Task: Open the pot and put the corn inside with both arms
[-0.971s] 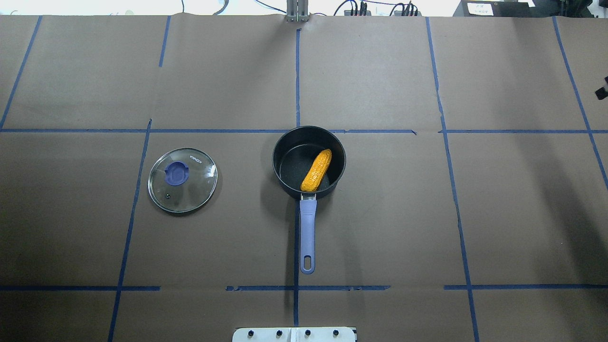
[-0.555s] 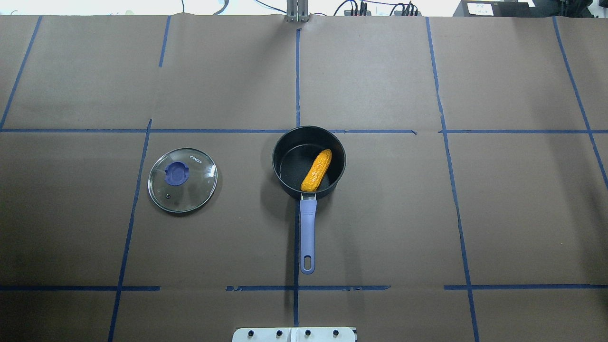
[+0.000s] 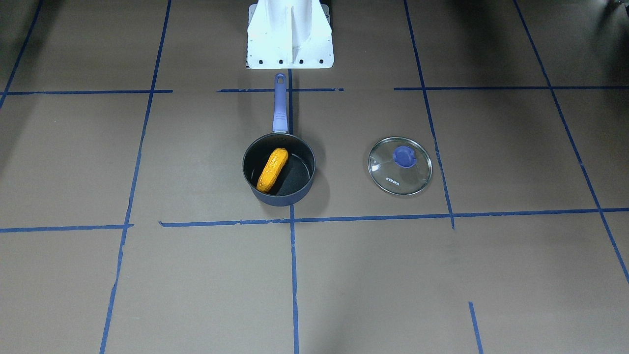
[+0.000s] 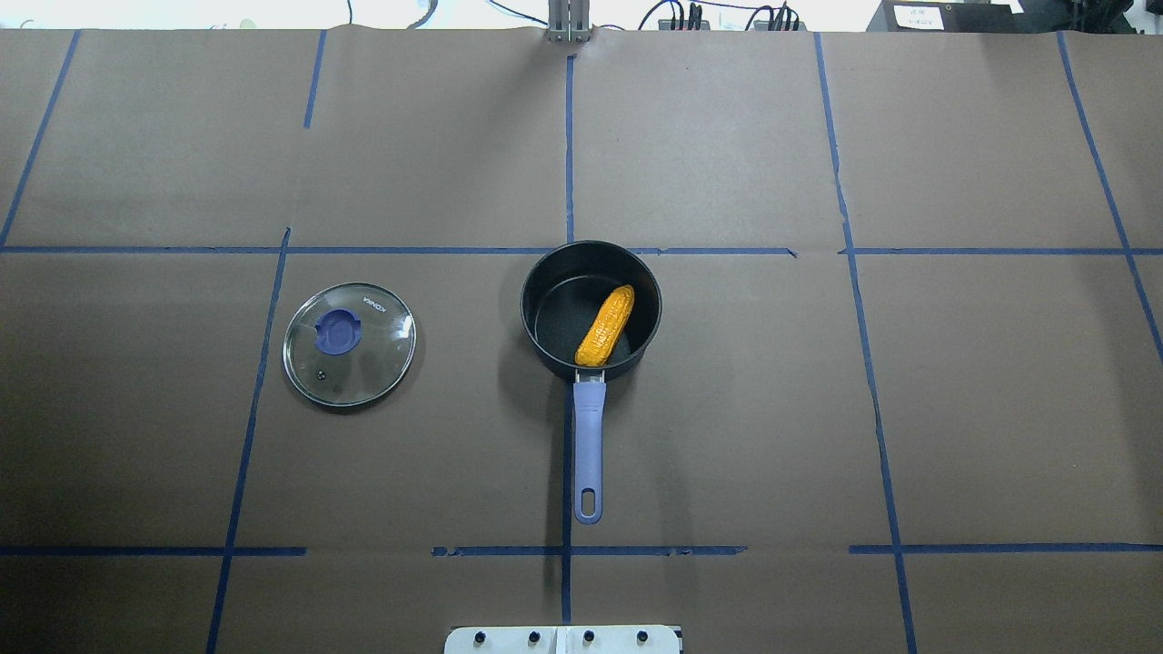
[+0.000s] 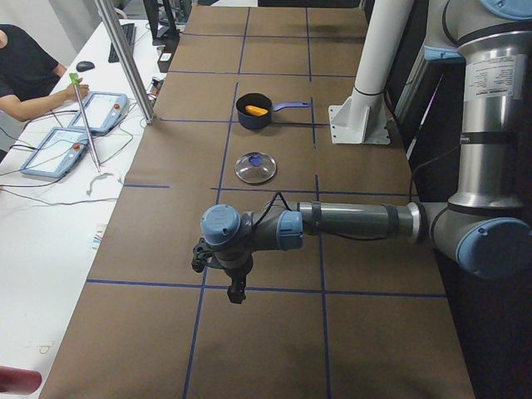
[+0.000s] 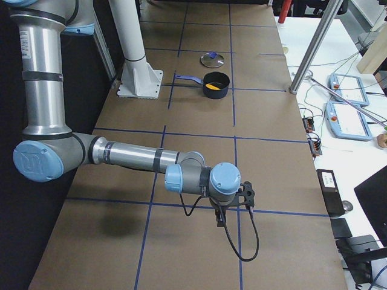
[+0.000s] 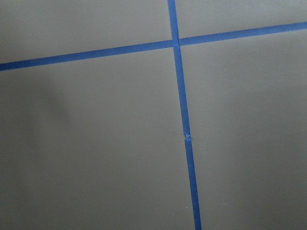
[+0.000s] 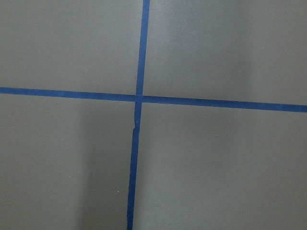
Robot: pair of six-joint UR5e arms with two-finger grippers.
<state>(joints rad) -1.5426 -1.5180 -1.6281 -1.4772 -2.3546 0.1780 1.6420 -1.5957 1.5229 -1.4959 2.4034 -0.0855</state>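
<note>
The dark navy pot (image 4: 554, 313) stands open at the table's middle, its purple handle (image 4: 588, 445) pointing toward the robot base. The orange-yellow corn (image 4: 606, 325) lies inside it, leaning on the rim by the handle; it also shows in the front view (image 3: 272, 169). Both arms are drawn far out to the table's ends. The left gripper (image 5: 237, 291) shows only in the exterior left view and the right gripper (image 6: 219, 217) only in the exterior right view. I cannot tell whether either is open or shut. Both wrist views show only bare table and blue tape.
The round glass lid (image 4: 350, 343) with a purple knob lies flat on the table, on the robot's left of the pot; it also shows in the front view (image 3: 400, 165). The white pedestal base (image 3: 290, 34) stands behind the pot handle. Operators' tablets (image 5: 79, 125) lie beyond the table's far edge.
A small part of the right gripper that showed at the overhead view's right edge one second ago has left that view. The pot, corn and lid have not moved.
</note>
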